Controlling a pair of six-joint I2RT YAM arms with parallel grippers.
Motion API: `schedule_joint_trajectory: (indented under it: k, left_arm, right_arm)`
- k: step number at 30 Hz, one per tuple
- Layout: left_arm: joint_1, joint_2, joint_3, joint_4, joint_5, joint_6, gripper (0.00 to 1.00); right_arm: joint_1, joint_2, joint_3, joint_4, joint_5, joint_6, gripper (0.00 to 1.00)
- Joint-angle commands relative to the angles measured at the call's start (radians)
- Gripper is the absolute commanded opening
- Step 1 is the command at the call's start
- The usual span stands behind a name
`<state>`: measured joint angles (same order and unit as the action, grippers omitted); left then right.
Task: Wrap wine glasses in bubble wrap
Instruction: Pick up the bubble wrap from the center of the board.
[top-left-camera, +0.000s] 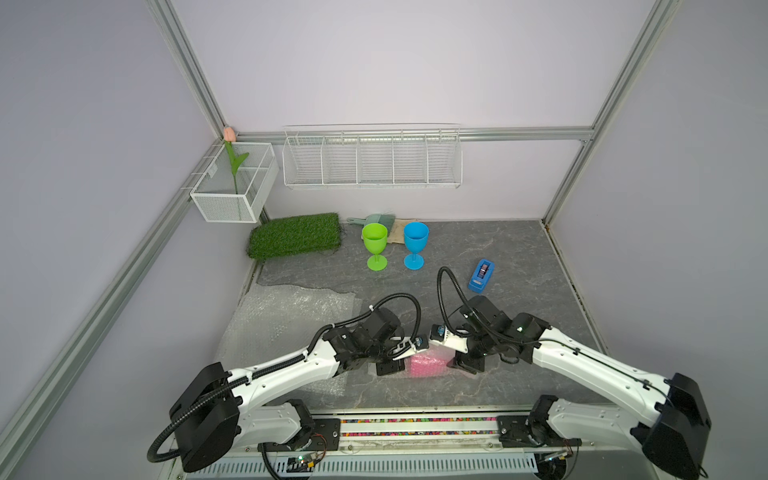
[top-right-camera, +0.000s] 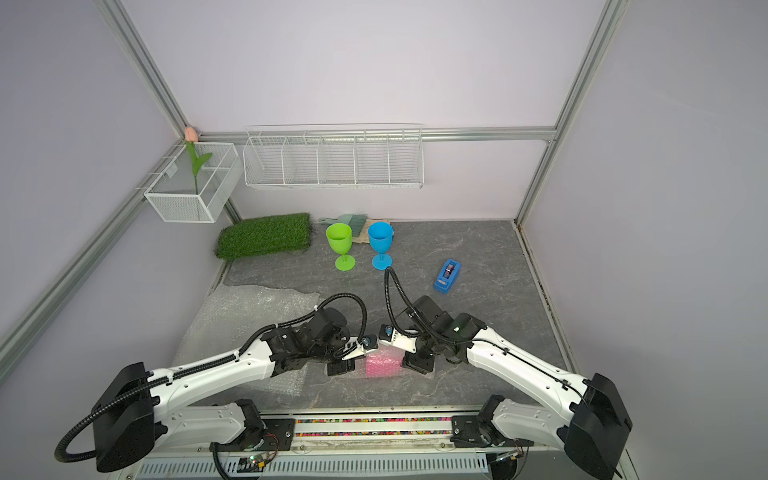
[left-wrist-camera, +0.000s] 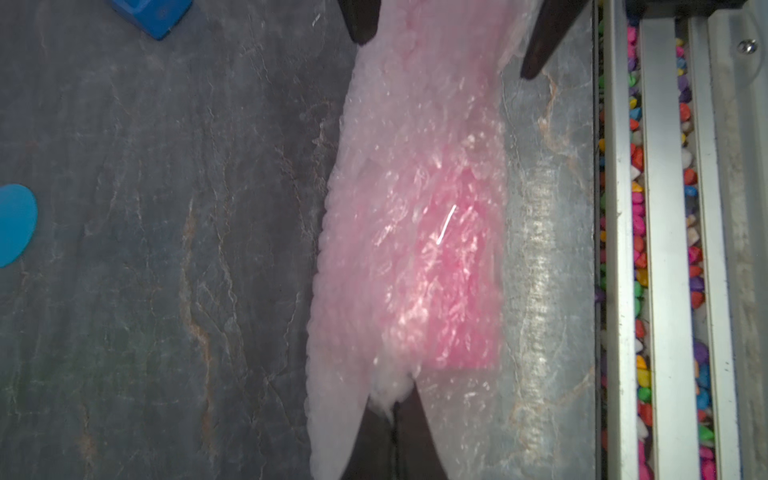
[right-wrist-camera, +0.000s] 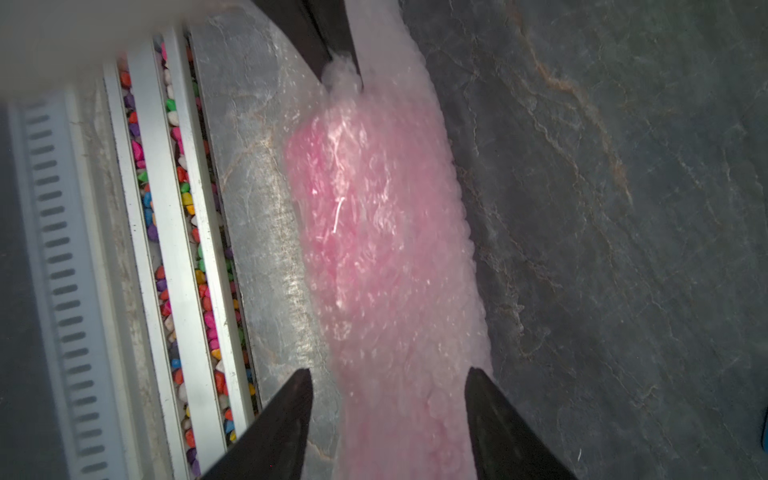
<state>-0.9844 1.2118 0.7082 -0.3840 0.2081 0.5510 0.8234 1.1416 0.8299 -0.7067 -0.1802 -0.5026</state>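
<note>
A pink wine glass lies on its side rolled in bubble wrap (top-left-camera: 426, 363) (top-right-camera: 382, 362) near the table's front edge, between my two grippers. My left gripper (left-wrist-camera: 395, 405) (right-wrist-camera: 340, 62) is shut on the bunched bubble wrap at one end of the roll. Astride the other end stands my right gripper (right-wrist-camera: 390, 374) (left-wrist-camera: 449, 50), open, its fingertips (right-wrist-camera: 305, 374) to either side of the wrap. The pink shows through the wrap (left-wrist-camera: 453, 270) (right-wrist-camera: 353, 199). A green wine glass (top-left-camera: 375, 245) (top-right-camera: 340, 243) and a blue wine glass (top-left-camera: 415, 243) (top-right-camera: 380, 241) stand upright, unwrapped, at the back.
More loose bubble wrap (top-left-camera: 286, 320) lies flat at the left under my left arm. A blue tape dispenser (top-left-camera: 482, 276) sits at the right. A green turf mat (top-left-camera: 295, 235) and a small brush (top-left-camera: 376, 219) lie at the back. A rail of coloured pebbles (top-left-camera: 415, 426) borders the front edge.
</note>
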Motion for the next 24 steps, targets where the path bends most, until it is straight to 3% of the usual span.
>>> schedule_joint_trajectory:
  k: [1, 7, 13, 24]
  left_arm:
    - [-0.007, -0.037, -0.021, 0.079, 0.019, 0.003, 0.00]
    - [-0.007, -0.066, -0.035, 0.094, 0.018, -0.002, 0.00]
    - [-0.007, -0.082, -0.049, 0.113, 0.027, -0.011, 0.00]
    - [-0.007, -0.146, -0.101, 0.185, -0.004, -0.037, 0.00]
  right_arm:
    - [0.011, 0.002, -0.009, 0.015, -0.052, -0.031, 0.63]
    - [0.012, 0.064, -0.009, 0.027, -0.108, -0.033, 0.60]
    - [0.011, 0.075, -0.026, 0.082, -0.092, -0.014, 0.48]
    - [0.008, 0.076, -0.033, 0.069, -0.049, 0.003, 0.42]
